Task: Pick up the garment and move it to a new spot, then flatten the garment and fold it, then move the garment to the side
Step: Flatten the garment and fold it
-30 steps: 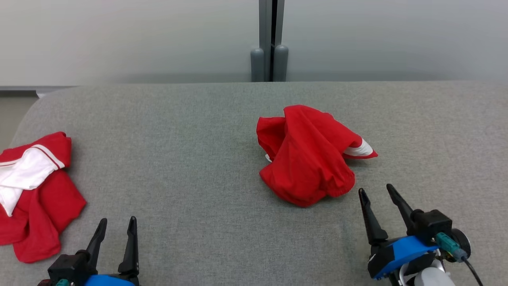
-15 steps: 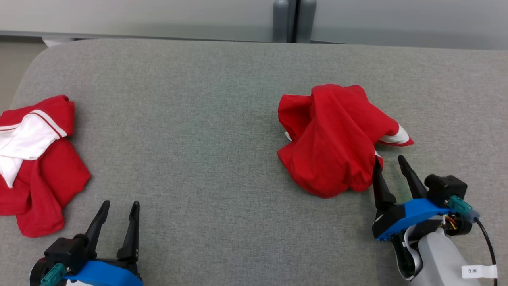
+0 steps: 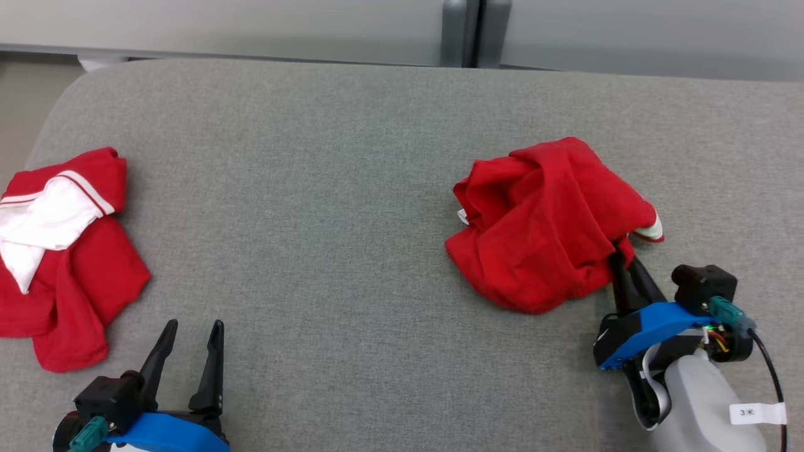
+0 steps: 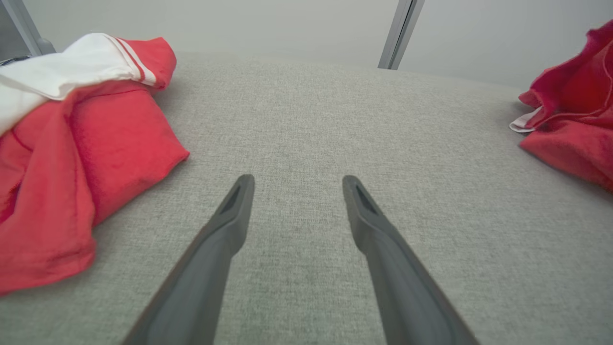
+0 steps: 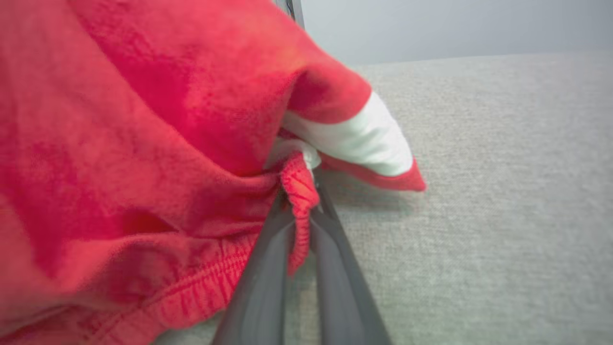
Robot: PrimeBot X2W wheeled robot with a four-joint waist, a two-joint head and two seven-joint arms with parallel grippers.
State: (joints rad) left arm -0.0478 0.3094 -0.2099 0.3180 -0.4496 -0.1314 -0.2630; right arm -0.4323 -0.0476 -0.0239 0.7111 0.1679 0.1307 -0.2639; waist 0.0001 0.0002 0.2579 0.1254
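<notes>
"Since your right gripper (image 3: pixel 622 258) is squeezing shut on the stretchy edge of the cloth (image 3: pixel 546 226), is the cloth leaving the table (image 3: pixel 314 188) yet?"

"Not that I can tell. It is lying in a crumpled heap on the right half. Your two fingers (image 5: pixel 261 273) are pinching its near right corner, just beside the white stripe (image 5: pixel 364 143). I think you are grabbing that edge because it is thick and sticking out, so it is easy to hold."

"And what is your left gripper (image 3: pixel 193 326) doing?"

"It is waiting at the front left, with its fingers spread wide and nothing between them. I think you are keeping it there so it is not getting in the way."

"What is that red and white heap at the far left?"

"That is a second cloth (image 3: pixel 63 251), well apart from yours. You are not touching it."

"So which step are you doing?"

"I think you are just starting the pick-up. Moving, flattening and folding are all waiting. One corner will be carrying the whole heap, so lifting slowly is looking wise."
</notes>
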